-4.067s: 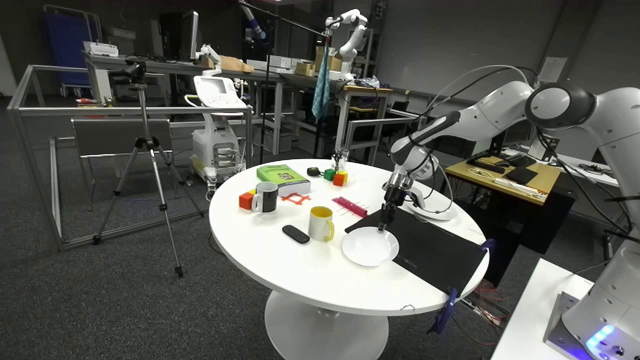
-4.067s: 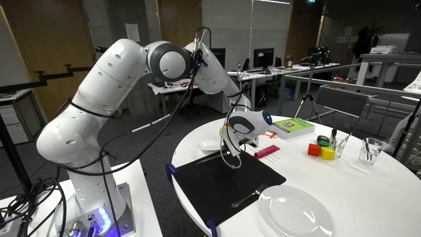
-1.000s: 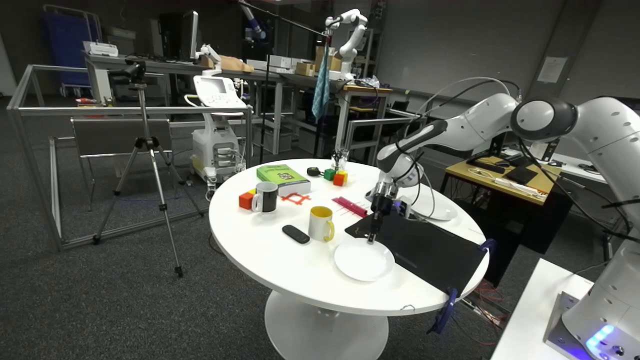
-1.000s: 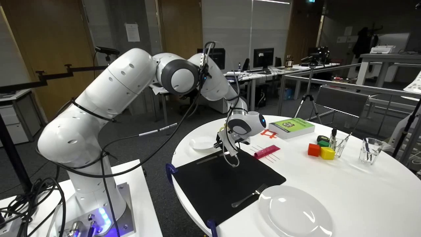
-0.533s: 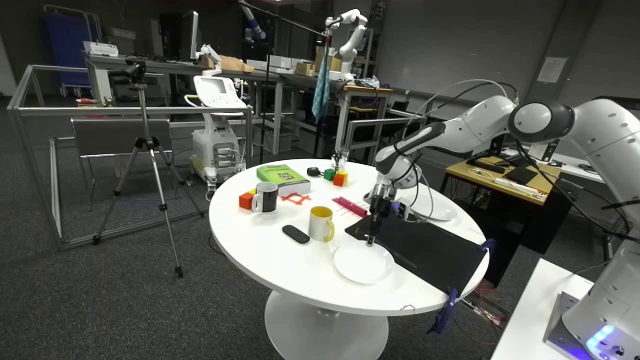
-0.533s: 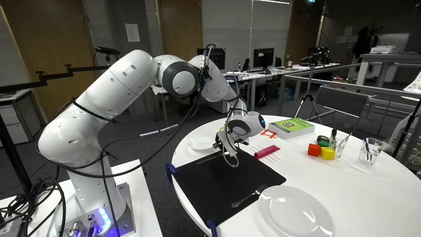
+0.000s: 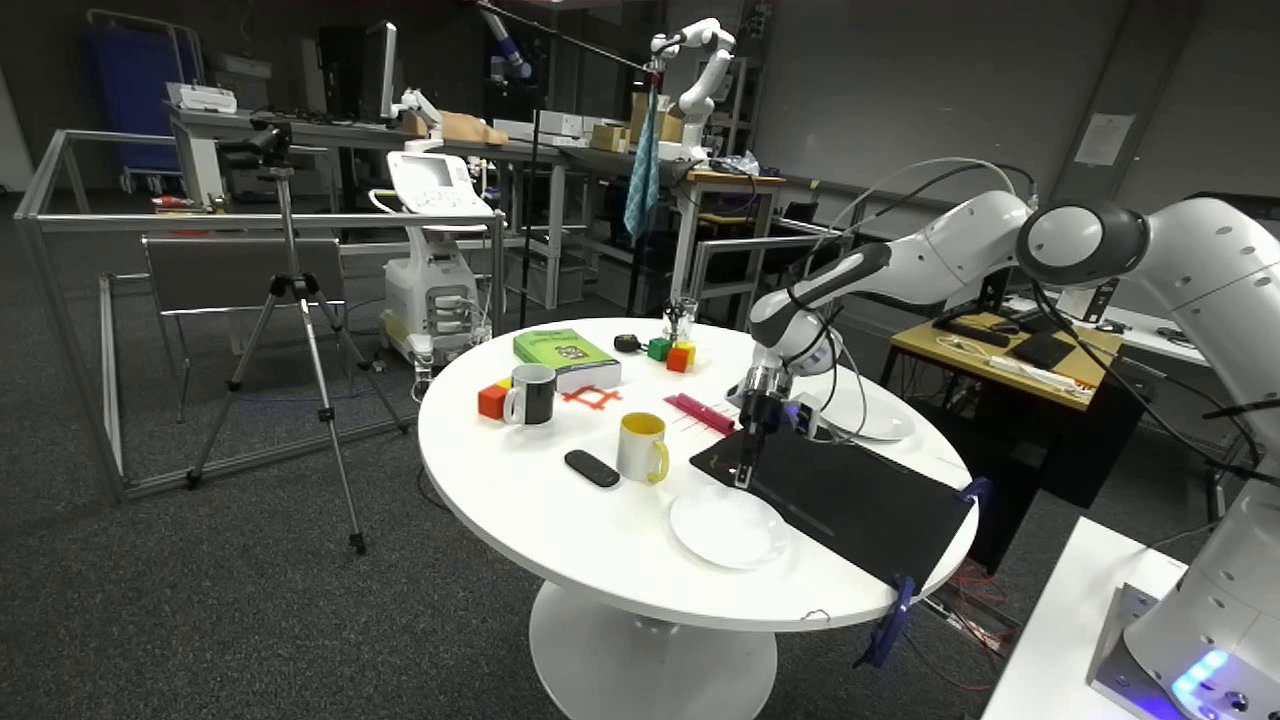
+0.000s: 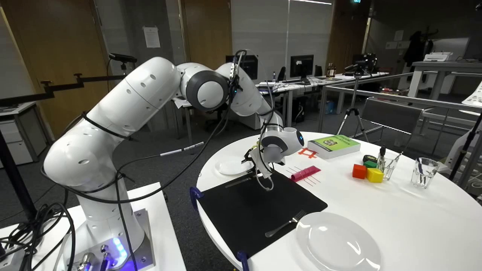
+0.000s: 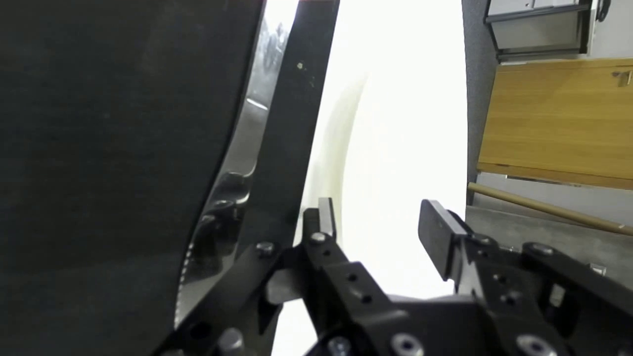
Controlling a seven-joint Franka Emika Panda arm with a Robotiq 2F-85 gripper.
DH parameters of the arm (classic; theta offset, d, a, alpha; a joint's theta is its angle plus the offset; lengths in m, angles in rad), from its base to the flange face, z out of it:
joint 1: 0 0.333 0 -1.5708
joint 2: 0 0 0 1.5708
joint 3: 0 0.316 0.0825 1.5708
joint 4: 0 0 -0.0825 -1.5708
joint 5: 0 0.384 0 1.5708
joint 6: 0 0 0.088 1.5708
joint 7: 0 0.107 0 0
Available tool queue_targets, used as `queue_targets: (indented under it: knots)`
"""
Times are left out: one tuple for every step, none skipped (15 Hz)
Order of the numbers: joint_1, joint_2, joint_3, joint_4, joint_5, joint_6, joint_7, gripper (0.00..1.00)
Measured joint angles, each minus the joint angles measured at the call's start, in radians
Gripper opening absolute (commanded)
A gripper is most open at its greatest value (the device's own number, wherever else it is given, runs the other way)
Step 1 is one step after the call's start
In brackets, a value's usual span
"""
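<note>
Your gripper (image 9: 378, 225): one, jaws parted, just beside the rim of a white plate (image 7: 728, 530). Alongside: one metal knife (image 9: 249, 128), lying on your black mat (image 9: 99, 148).

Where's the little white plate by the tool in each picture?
In an exterior view: the plate, lower middle, right of the yellow-handled mug.
In an exterior view: the plate, near center, just above the black mat.
Wrist view: the plate, right of center, partly shown, washed out.
Landmark in all: the black mat.
</note>
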Motion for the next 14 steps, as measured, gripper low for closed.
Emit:
queue_targets:
  knots:
    - [0.0, 0.0, 0.0, 0.001, 0.0, -0.002, 0.001, 0.89]
    - [0.0, 0.0, 0.0, 0.002, -0.001, -0.002, 0.002, 0.98]
    - [0.0, 0.0, 0.0, 0.003, -0.001, -0.002, 0.002, 1.0]
    - [0.0, 0.0, 0.0, 0.004, -0.001, -0.002, 0.002, 1.0]
    - [0.0, -0.002, 0.0, 0.005, -0.001, -0.002, 0.002, 1.0]
    - [0.0, -0.005, 0.0, 0.005, -0.002, -0.002, 0.002, 1.0]
    - [0.0, -0.007, 0.0, 0.005, -0.003, -0.002, 0.002, 1.0]
    - [0.0, -0.009, 0.0, 0.005, -0.004, -0.001, 0.002, 1.0]
    - [0.0, -0.01, 0.0, 0.005, -0.004, 0.001, 0.002, 1.0]
    - [0.0, -0.012, 0.0, 0.005, -0.006, 0.004, 0.002, 1.0]
    - [0.0, -0.014, 0.0, 0.005, -0.007, 0.007, 0.002, 1.0]
    - [0.0, -0.016, 0.0, 0.005, -0.009, 0.01, 0.002, 1.0]
    - [0.0, -0.02, -0.001, 0.005, -0.012, 0.014, 0.002, 1.0]
    - [0.0, -0.026, -0.001, 0.004, -0.016, 0.016, 0.002, 1.0]
